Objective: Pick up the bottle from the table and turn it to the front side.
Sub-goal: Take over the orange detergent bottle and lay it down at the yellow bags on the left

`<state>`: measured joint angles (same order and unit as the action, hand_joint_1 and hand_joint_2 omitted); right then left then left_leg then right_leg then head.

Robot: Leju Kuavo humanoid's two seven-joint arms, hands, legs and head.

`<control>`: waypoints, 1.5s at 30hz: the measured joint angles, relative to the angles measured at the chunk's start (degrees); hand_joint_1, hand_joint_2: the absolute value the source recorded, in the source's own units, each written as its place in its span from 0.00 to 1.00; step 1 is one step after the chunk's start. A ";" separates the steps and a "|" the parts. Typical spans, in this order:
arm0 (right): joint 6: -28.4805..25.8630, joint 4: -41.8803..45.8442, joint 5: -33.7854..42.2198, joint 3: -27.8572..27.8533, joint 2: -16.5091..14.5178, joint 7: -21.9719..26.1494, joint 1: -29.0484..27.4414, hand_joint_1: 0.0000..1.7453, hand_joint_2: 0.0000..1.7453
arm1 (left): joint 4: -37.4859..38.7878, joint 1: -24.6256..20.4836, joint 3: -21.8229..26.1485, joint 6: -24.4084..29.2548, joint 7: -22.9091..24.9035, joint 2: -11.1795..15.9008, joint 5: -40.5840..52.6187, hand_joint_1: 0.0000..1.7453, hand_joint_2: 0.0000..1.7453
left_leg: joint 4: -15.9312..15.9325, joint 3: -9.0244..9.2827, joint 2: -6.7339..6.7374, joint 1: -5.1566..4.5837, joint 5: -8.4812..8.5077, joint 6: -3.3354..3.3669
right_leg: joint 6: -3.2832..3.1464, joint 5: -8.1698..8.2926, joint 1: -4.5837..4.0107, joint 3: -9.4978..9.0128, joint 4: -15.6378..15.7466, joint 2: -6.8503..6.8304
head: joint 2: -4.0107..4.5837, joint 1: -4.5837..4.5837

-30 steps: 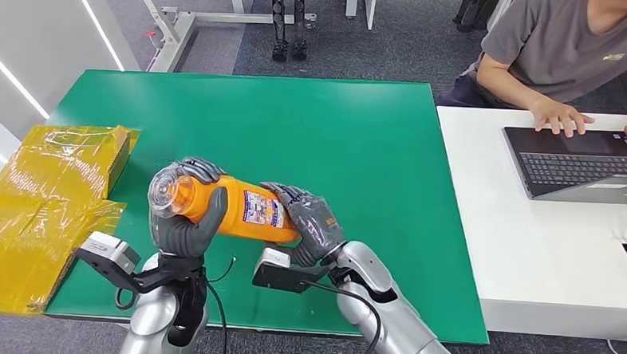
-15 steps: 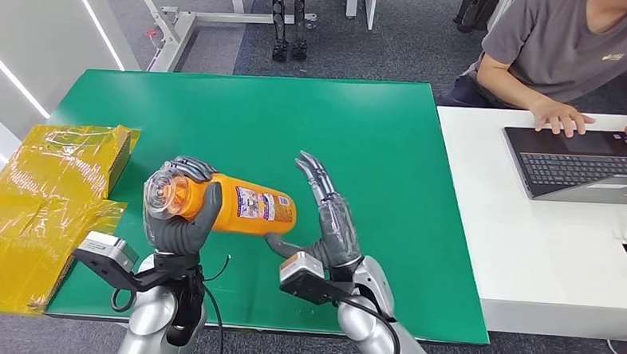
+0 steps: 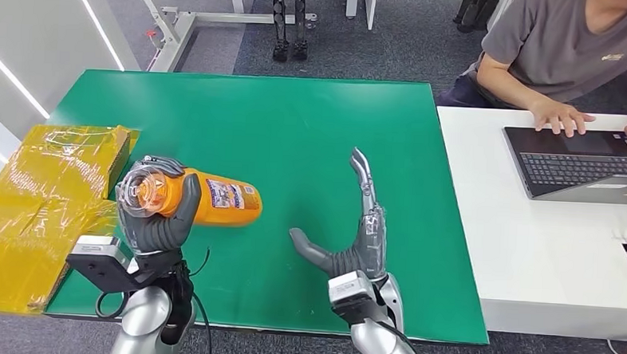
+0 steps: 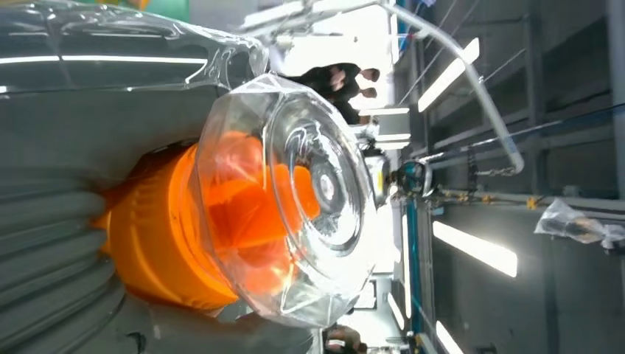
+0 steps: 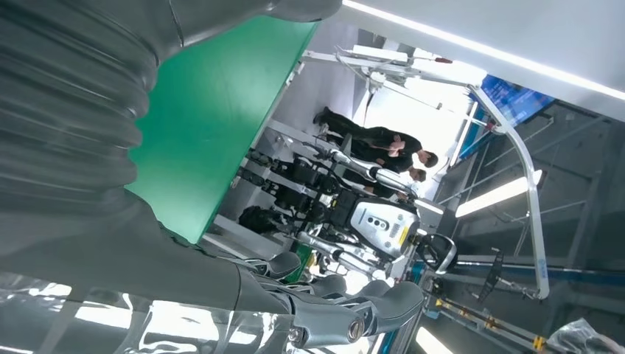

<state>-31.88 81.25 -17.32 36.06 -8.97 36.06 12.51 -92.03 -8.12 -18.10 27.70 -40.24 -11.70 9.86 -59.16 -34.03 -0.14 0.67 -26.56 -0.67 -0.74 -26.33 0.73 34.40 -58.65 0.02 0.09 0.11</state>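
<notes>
An orange bottle point(image 3: 217, 201) with a clear faceted cap point(image 3: 143, 192) and a printed label lies on its side in the air above the green table point(image 3: 296, 136), cap toward me. My left hand point(image 3: 160, 222) grips it around the neck end. The left wrist view looks straight at the cap point(image 4: 295, 199) and the orange body point(image 4: 158, 243) behind it. My right hand point(image 3: 356, 235) stands apart to the right of the bottle, fingers straight and spread, thumb out, holding nothing. Its dark fingers point(image 5: 324, 310) stretch out in the right wrist view.
A box wrapped in yellow film point(image 3: 45, 205) sits at the table's left edge, close to my left hand. On the right stands a white table point(image 3: 531, 250) with a laptop point(image 3: 582, 165); a person in a grey shirt point(image 3: 571, 52) types there. Metal frames stand beyond the green table.
My right hand has let go of the bottle's base, opened and drawn away to the right. My left hand has carried the bottle left and slightly back, toward the yellow box.
</notes>
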 joint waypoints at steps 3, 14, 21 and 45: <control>-0.05 1.61 0.24 0.01 0.54 -0.08 -1.02 0.00 1.00 | -0.03 0.22 0.44 3.54 0.07 0.65 4.65 1.00 1.00 | 0.00 0.00 0.01 0.00 0.00 0.00 | 0.00 0.00 0.00 0.00 0.00 0.00 | 0.00 0.00; -0.63 10.33 1.68 -0.19 3.12 -0.63 -6.73 0.00 1.00 | -0.01 3.90 7.38 6.79 5.98 4.43 24.02 1.00 1.00 | 0.04 0.00 0.02 0.00 -0.01 0.00 | -0.01 -0.02 0.00 0.02 0.01 0.01 | 0.00 0.01; -0.92 11.69 3.85 -0.19 4.71 0.02 -8.29 0.00 1.00 | 0.43 4.19 9.67 7.08 10.85 8.84 32.93 1.00 1.00 | 0.04 0.02 0.05 0.00 0.00 0.00 | -0.02 -0.02 0.00 0.01 0.00 0.03 | 0.00 0.01; 4.61 12.63 4.27 -1.74 5.42 0.54 -9.82 0.00 1.00 | 23.40 -0.86 11.21 0.85 21.57 29.16 69.04 1.00 1.00 | 0.07 0.03 0.16 0.02 0.01 -0.03 | -0.05 -0.04 -0.02 0.06 -0.01 0.16 | 0.00 0.00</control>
<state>-27.28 93.88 -13.04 34.32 -3.55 36.60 2.69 -68.62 -8.97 -6.89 28.55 -18.67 17.47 78.90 -59.09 -34.00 0.02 0.69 -26.55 -0.70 -0.78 -26.37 0.71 34.47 -58.66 0.17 0.09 0.11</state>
